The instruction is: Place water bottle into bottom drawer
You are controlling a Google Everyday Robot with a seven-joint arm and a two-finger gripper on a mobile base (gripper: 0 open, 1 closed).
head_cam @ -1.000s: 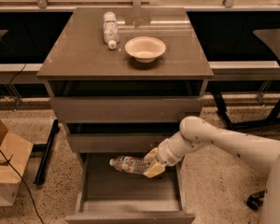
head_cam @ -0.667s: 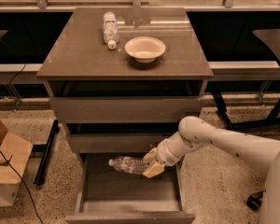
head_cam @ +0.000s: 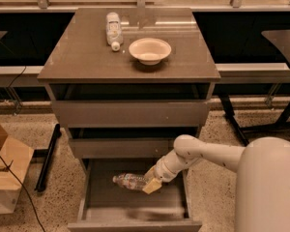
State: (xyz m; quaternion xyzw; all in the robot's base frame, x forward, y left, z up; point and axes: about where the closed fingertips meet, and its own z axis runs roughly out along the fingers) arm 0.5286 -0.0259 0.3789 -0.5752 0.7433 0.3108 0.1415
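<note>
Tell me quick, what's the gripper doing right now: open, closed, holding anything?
Gripper: closed on the water bottle, holding it over the open bottom drawer.

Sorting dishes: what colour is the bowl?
Cream bowl, camera view. The gripper holds the water bottle over the bottom drawer.

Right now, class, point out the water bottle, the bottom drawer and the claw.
water bottle (head_cam: 128, 181): camera view, clear ribbed body.
bottom drawer (head_cam: 135, 224): camera view, front panel.
claw (head_cam: 149, 179): camera view, between fingertips gripping the bottle, over the drawer.
</note>
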